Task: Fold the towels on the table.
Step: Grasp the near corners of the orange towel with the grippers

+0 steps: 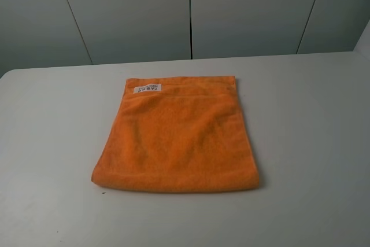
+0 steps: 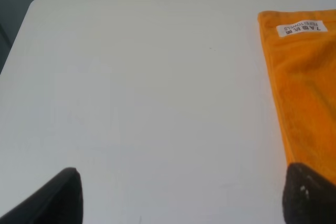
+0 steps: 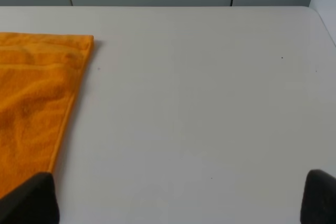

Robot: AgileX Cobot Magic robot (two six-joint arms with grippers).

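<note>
Grey cabinet doors back a white tabletop (image 1: 312,143); the orange towel (image 1: 176,137) lies flat mid-table, its label (image 1: 148,88) at the far left corner. Spread wide and empty, the left fingers (image 2: 310,198) hang by its left edge and the right fingers (image 3: 31,200) by its right edge, so neither arm looks nearer.

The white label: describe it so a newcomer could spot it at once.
On the white table lies one orange towel. The label sits at its far left corner, near the hem. It is the only white patch with dark lettering.
</note>
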